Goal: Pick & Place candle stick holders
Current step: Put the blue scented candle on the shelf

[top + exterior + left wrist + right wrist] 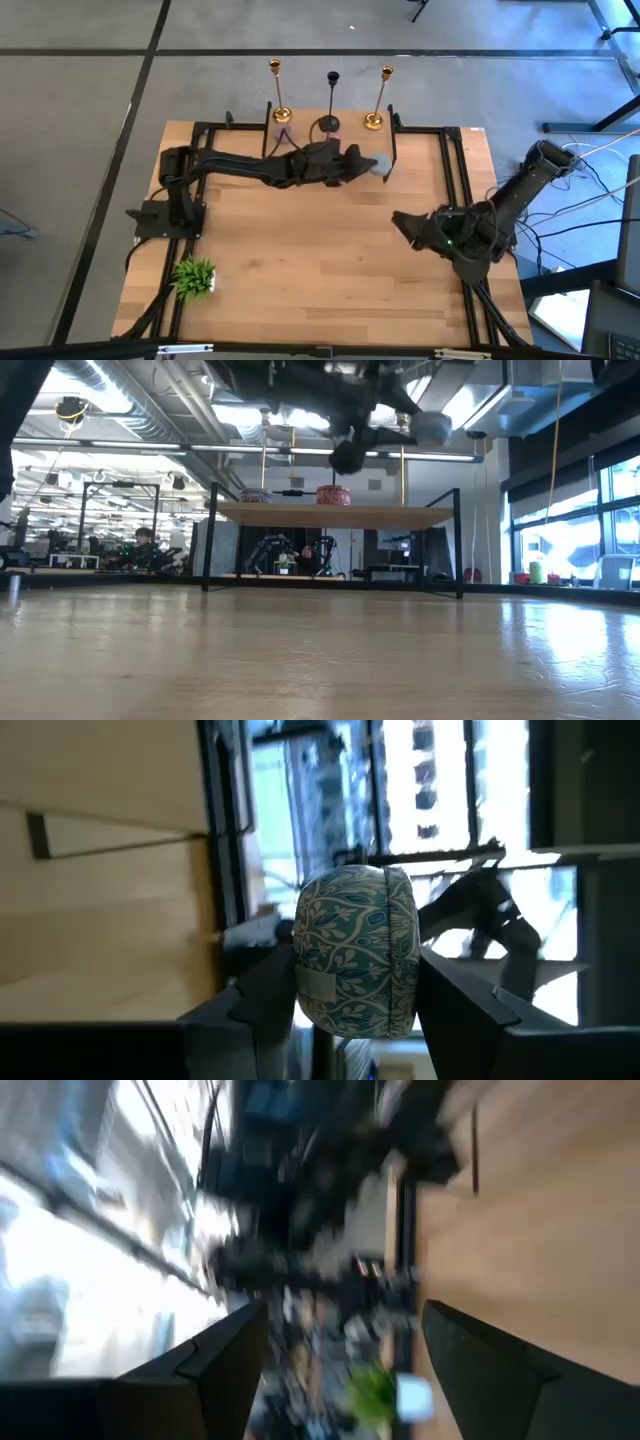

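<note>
**Left gripper carries a patterned round object near the candlesticks**

Holding a rounded object with a teal-and-white leaf pattern (356,952), the left gripper (372,165) is clenched on it, its two dark fingers (262,995) pressing either side in the left wrist view. In the high view that gripper sits at upper centre of the frame, raised above the table (330,260) and near its far edge. What the object is cannot be told from these frames; it is not one of the candlesticks.

The candle stick holders stand in a row on the raised shelf at the far edge, at the top centre of the high view: a gold candlestick (278,92) on the left, a black candlestick (331,100) in the middle and a second gold candlestick (380,98) on the right, all upright and apart from one another.

To do this step well, the arm probably needs a slow, level move, since the tall thin holders look easy to topple and the black one's base lies just beside the wrist. The held object should be set down well clear of all three bases.

The right gripper (405,223) moves with fingers spread at right of centre.

A small green plant (194,277) sits at lower left. No brand or readable writing shows anywhere.
</note>
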Robot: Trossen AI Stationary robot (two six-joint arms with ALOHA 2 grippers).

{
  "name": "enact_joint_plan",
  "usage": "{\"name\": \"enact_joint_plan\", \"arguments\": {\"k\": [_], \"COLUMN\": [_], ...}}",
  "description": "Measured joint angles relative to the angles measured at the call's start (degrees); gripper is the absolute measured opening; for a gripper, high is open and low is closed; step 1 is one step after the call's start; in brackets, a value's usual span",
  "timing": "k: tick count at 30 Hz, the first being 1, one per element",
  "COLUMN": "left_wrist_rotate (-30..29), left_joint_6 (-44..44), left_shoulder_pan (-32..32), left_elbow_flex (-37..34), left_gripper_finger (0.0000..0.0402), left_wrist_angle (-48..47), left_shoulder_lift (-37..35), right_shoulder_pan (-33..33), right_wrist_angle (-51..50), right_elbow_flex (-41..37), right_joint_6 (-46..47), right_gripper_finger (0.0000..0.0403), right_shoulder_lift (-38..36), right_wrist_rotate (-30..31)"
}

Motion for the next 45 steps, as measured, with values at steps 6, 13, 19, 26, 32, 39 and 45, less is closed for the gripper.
{"name": "enact_joint_plan", "arguments": {"k": [6,13,19,26,32,39,45], "left_wrist_rotate": [-14.3,-36.0,-44.4,-48.7,-51.8,-53.4,-55.5], "left_joint_6": [-2.6,-14.4,-12.1,-9.0,-16.0,-24.2,-26.9], "left_shoulder_pan": [-1.8,-7.1,-7.6,-7.7,-8.0,-8.0,-7.4], "left_elbow_flex": [-6.3,-9.7,-0.1,20.8,25.6,25.6,25.6], "left_gripper_finger": [0.017,0.017,0.017,0.017,0.017,0.017,0.017], "left_wrist_angle": [-0.9,4.2,16.9,14.2,-2.0,-9.1,-9.0], "left_shoulder_lift": [-4.9,-1.8,10.9,23.9,24.9,25.0,25.0], "right_shoulder_pan": [1.0,1.7,4.8,7.4,11.2,13.5,14.5], "right_wrist_angle": [-12.1,-21.3,-22.2,-21.9,-21.8,-23.0,-23.1], "right_elbow_flex": [0.0,0.0,0.0,0.0,0.0,0.0,0.0], "right_joint_6": [14.9,17.8,5.9,-1.4,-3.3,-4.8,-6.3], "right_gripper_finger": [0.0268,0.0268,0.0268,0.0268,0.0268,0.0268,0.0268], "right_shoulder_lift": [-0.1,-3.5,-9.2,-12.4,-13.5,-14.6,-15.5], "right_wrist_rotate": [1.8,-11.5,-17.8,-18.7,-18.7,-18.7,-18.6]}}
